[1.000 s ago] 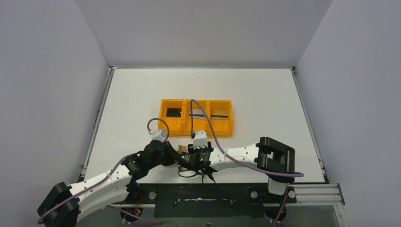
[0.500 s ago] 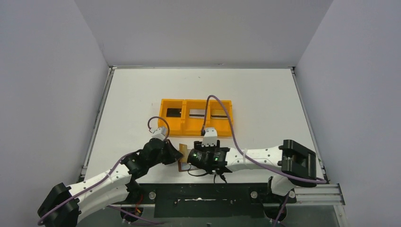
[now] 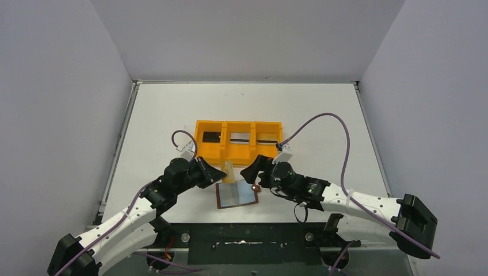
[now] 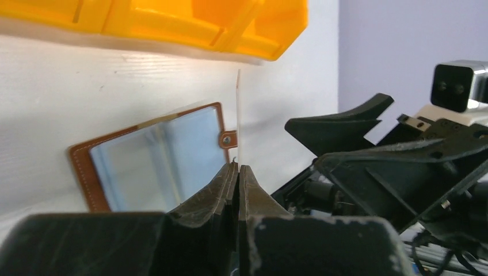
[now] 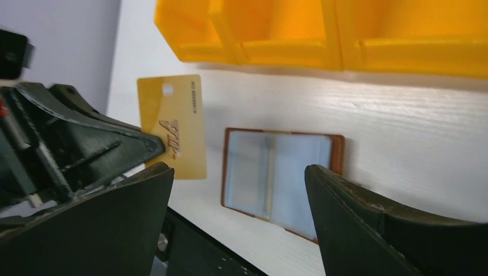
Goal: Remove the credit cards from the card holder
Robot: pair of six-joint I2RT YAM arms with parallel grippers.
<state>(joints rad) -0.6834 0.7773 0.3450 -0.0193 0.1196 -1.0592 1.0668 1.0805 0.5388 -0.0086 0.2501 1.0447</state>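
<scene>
The card holder (image 3: 236, 196) lies open and flat on the table, brown-edged with pale blue pockets (image 5: 282, 172), its snap tab toward the right arm. My left gripper (image 3: 222, 173) is shut on a tan-gold credit card (image 3: 229, 172), held upright above the holder's far left corner. That card shows edge-on in the left wrist view (image 4: 238, 115) and face-on in the right wrist view (image 5: 172, 126). My right gripper (image 3: 249, 172) hangs open and holds nothing, just right of the holder's far right corner. A black card (image 3: 211, 137) and a silvery card (image 3: 240, 137) lie in the orange tray.
The orange three-compartment tray (image 3: 239, 153) stands just beyond both grippers; its right compartment also holds a card (image 3: 266, 138). The two grippers face each other a short way apart. The table's near edge and black rail (image 3: 247, 236) run just on the near side of the holder.
The right gripper has let go, opened wide and lifted off the card holder. The left gripper has drawn the tan-gold card clear. The holder now lies uncovered.
</scene>
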